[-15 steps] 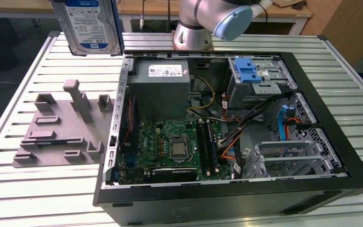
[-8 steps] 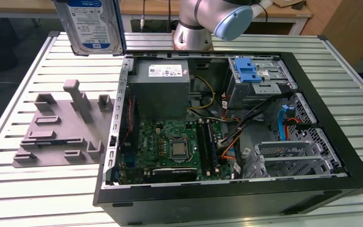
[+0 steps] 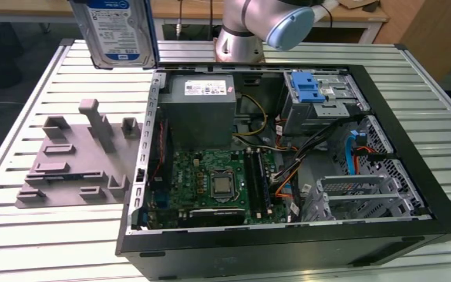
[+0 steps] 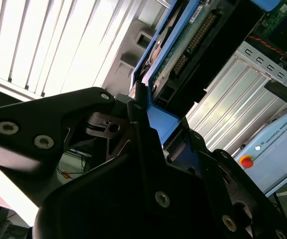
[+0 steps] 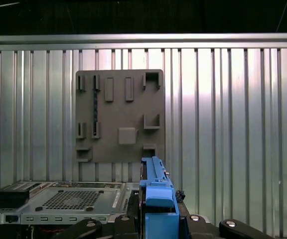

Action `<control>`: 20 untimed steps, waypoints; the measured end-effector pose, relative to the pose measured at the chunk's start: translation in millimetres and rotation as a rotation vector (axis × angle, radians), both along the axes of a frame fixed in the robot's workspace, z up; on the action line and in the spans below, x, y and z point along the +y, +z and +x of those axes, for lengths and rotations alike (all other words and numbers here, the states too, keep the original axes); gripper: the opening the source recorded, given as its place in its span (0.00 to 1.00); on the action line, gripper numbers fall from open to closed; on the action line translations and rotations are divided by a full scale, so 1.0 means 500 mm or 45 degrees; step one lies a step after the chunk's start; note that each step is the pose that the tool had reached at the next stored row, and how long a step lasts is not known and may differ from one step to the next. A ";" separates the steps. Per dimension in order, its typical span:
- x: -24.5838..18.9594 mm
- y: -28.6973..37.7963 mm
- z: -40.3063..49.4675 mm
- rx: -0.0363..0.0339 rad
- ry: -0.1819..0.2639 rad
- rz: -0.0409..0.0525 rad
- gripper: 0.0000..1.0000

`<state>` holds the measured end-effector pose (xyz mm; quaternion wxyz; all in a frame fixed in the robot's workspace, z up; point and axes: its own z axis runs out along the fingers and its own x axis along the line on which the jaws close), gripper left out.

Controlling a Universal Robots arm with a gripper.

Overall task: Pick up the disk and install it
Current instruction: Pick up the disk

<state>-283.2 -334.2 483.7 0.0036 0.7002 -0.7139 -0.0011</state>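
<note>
Grips the disk (image 3: pixel 120 32) on edge, jaws clamped on its blue bracket (image 5: pixel 157 199); hangs high, grey fixture (image 3: pixel 73 158) beneath the jaws, clear for carrying.

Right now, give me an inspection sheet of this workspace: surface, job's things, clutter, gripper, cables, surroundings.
Surface: slatted metal table, carrying an open case.
Job's things: disk held aloft, outside the case, toward the exterior view's left; cage with a blue latch inside the case.
Clutter: grey fixture plate on the table beside the case.
Gripper: gripper shut on the disk's blue bracket.
Cables: orange and blue cables inside the case.
Surroundings: wooden desk behind the table.
</note>
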 end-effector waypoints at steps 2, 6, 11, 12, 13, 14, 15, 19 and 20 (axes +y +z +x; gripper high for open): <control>0.0000 0.000 0.002 0.0001 0.000 0.000 0.36; 0.0000 0.000 0.005 0.0001 0.000 0.000 0.36; 0.0000 0.000 0.009 0.0000 0.000 0.000 0.36; 0.0000 0.000 0.010 0.0000 0.000 0.000 0.36; 0.0000 0.000 0.010 0.0001 0.000 0.000 0.36; 0.0000 0.000 0.011 0.0000 0.000 0.000 0.36; 0.0000 0.000 0.012 0.0001 0.000 0.000 0.36; 0.0000 0.000 0.013 0.0000 0.000 0.000 0.36; 0.0000 0.000 0.013 0.0000 0.000 0.000 0.36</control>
